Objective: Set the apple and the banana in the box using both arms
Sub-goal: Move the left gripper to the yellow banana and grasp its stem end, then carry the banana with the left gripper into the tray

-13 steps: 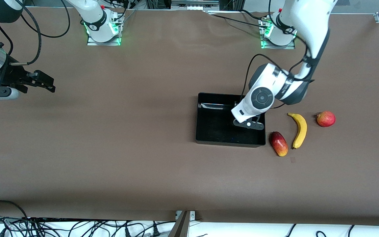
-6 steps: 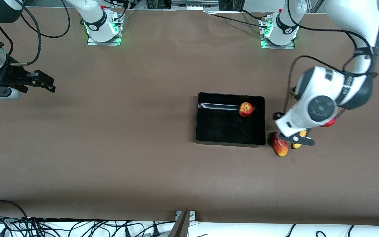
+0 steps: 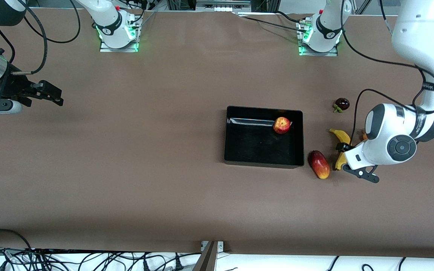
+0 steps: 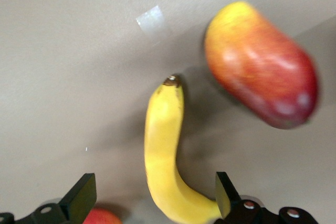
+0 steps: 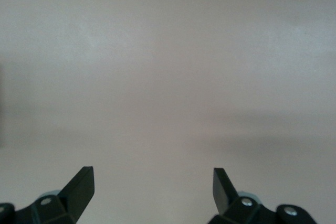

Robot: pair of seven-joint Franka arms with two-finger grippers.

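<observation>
Since the tabletop (image 3: 126,169) is mostly bare, your whole job sits toward the left arm's end of it, so look there. Your box (image 3: 232,135) lies flat and open-topped, and the apple (image 3: 281,125) already rests inside it near the corner farthest from the front camera, so half the task looks done. Your left arm reaches down from its base and bends over the loose fruit, which puts the left gripper (image 4: 152,198) right above the banana (image 3: 343,142), jaws spread wide with nothing held; in the left wrist view the banana (image 4: 167,156) runs up between the two fingertips (image 4: 81,196), so the pose reads as a line-up for a grasp across its width, not yet a grip. The banana lies on the tabletop well outside the box, just beside the red-yellow mango-like fruit (image 3: 318,164), which sits between it and the box wall; watch that neighbour, a finger could nudge it. A pinkish-red round fruit is mostly hidden under the left arm. A small dark fruit (image 3: 341,103) sits farther from the front camera, apart from everything. Your right arm waits at its own end, right gripper (image 3: 49,94) wide and empty over bare tabletop, out of the way.
</observation>
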